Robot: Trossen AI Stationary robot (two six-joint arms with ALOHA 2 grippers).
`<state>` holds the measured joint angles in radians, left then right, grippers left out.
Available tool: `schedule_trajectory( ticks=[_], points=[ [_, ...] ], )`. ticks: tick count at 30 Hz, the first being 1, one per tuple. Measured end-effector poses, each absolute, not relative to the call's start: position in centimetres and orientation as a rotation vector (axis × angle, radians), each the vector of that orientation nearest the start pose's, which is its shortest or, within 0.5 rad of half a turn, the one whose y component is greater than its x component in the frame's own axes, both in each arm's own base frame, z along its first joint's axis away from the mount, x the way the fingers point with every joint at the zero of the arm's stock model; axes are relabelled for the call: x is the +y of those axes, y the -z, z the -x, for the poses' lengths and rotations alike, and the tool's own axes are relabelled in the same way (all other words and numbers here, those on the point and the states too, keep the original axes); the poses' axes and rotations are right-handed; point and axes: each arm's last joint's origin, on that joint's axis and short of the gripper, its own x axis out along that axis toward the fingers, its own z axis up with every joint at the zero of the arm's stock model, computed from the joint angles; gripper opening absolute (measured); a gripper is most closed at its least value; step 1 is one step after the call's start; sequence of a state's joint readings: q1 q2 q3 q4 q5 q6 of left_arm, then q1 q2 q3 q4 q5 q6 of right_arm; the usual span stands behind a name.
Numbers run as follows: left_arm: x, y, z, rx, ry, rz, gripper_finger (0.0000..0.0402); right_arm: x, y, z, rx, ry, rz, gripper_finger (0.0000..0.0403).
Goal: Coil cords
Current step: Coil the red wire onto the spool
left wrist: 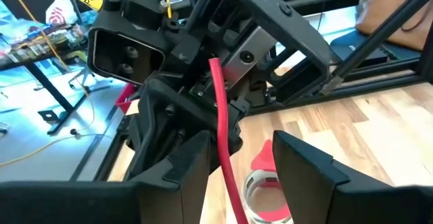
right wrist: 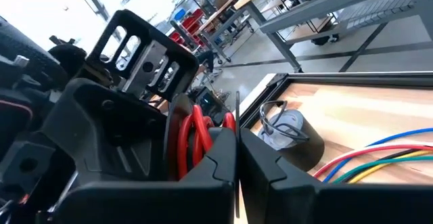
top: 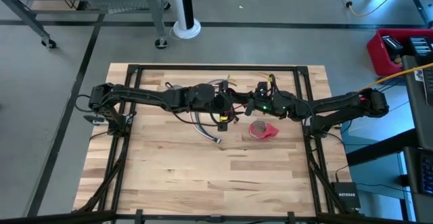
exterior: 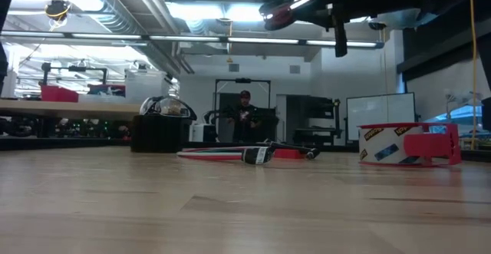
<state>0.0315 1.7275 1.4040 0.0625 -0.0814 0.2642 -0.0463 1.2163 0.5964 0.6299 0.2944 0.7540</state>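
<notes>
My two grippers meet above the table's middle. My left gripper (top: 232, 106) (left wrist: 240, 153) is open, its fingers standing on either side of a red cord (left wrist: 223, 129). Whether they touch it, I cannot tell. That cord runs up to my right gripper (top: 250, 105) (right wrist: 237, 143), which is shut, with red loops (right wrist: 195, 137) beside one finger. A long bundle of coloured wires (top: 203, 125) (right wrist: 365, 160) lies on the table below, its plug end (top: 217, 141) toward the near edge. My right gripper has a thin dark strand (right wrist: 237, 109) sticking out from between its shut fingertips. Red loops of the same small cord lie against the outer side of one finger (right wrist: 216, 153). The gripper points level toward my left gripper, and the cord is lifted clear of the table.
A red tape roll (top: 262, 130) (exterior: 403, 145) lies on the table right of the bundle, under the grippers. A dark cylinder with a grey top and black wire loops sits farther off on the wood. A person (exterior: 244, 116) stands in the room beyond the table.
</notes>
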Motion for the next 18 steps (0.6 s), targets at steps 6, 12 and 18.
schedule_trajectory(
  ticks=[6,12,18],
  points=[
    [1.62,-31.98,-40.52,0.273,-0.108,-0.307,0.0121,-2.04,-25.86,-25.74,-0.138,0.319,-0.748,0.0007],
    [1.70,-31.93,-40.51,0.278,-0.113,-0.308,0.0043,-2.01,-25.86,-25.75,-0.136,0.313,-0.748,0.0007],
    [1.74,-31.92,-40.52,0.279,-0.114,-0.309,0.0009,-2.01,-25.87,-25.75,-0.136,0.313,-0.748,0.0007]
  ],
)
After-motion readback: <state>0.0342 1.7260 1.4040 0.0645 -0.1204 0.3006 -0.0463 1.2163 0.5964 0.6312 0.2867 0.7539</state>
